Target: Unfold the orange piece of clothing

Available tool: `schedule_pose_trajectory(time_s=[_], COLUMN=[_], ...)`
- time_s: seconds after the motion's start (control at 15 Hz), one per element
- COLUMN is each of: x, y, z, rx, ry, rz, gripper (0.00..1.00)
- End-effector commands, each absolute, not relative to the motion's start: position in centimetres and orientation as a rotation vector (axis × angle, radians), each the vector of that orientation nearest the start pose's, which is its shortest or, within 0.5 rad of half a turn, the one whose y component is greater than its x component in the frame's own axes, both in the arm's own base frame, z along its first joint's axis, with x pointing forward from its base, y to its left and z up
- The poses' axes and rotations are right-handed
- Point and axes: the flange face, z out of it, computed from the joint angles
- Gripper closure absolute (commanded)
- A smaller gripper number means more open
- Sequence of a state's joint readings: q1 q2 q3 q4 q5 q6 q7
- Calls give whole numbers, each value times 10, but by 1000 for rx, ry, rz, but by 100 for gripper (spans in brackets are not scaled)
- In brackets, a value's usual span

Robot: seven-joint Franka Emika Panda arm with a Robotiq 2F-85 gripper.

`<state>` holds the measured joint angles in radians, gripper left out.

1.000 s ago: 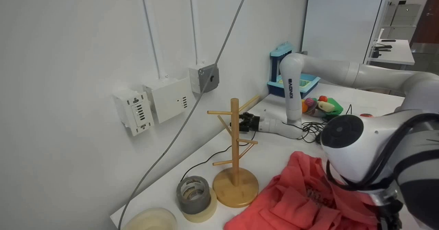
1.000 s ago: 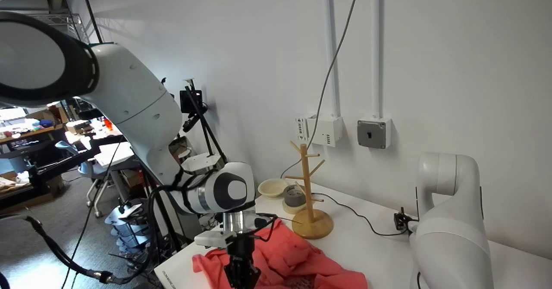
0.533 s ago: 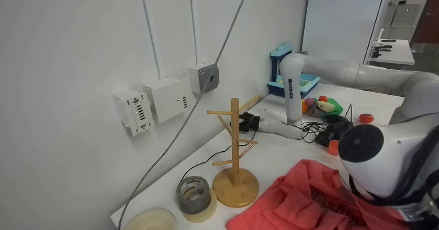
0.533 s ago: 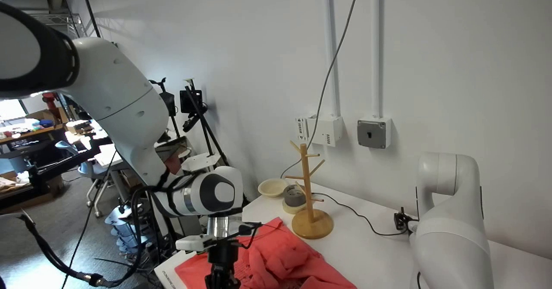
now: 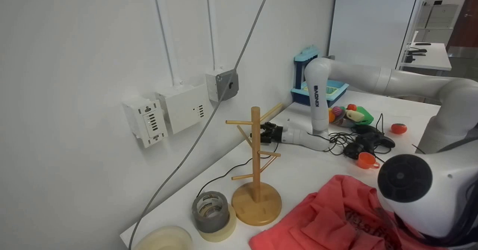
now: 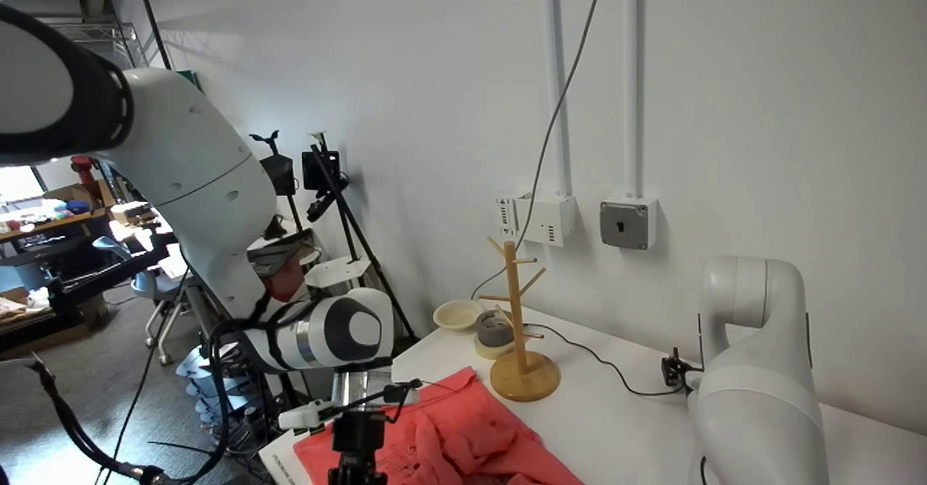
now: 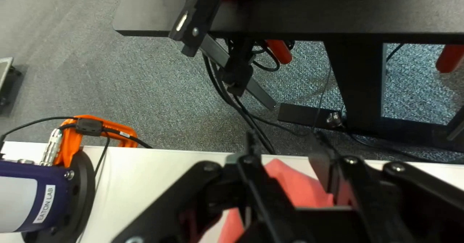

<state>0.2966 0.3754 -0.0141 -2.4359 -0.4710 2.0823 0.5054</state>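
Zero grip at the end effector point(image 7: 284, 159): released, with jaws apart over the orange piece of clothing point(image 5: 325, 220), by the edge of the table point(image 7: 145, 185). Appears to hold no cloth, but cannot tell about contact with a fold; from such a catch, could flip a corner back over itself on lifting away. Could also drag too far on an outward pull and spill that corner toward the floor point(image 7: 156, 98), being so near the edge. Might pinch several layers at once, owing to the bunching, and slide the whole heap instead of spreading it. Farther off, could bump the wooden peg stand point(image 5: 256, 168), just beside the fabric. As for the garment: coral-red and creased, smooth and pointed between the jaws, then marked with dark lettering point(image 5: 368, 225) too broken up to read, then heaped in soft ridges, and flatter by the stand, with a straight edge.
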Motion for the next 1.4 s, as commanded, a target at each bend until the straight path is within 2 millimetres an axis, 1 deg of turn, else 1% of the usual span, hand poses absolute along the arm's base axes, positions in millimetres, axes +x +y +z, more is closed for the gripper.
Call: schedule_pose_trajectory(time_s=[0.0, 0.13, 0.2, 0.27, 0.47, 0.6, 0.73, 0.93, 1.13, 1.33], x=[379, 383, 381, 382, 381, 377, 372, 363, 356, 351], y=[88, 93, 100, 103, 112, 114, 114, 108, 102, 101], z=[143, 159, 170, 184, 225, 255, 283, 324, 357, 379], rx=[2447, 2508, 2533, 2561, 2642, 2706, 2753, 2803, 2855, 2936], ry=[185, 155, 143, 132, 88, 52, 23, -33, -92, -163], rz=[-606, -539, -506, -461, -320, -216, -101, 81, 259, 424], gripper=[27, 12, 5, 1, 0, 0, 0, 0, 0, 0])
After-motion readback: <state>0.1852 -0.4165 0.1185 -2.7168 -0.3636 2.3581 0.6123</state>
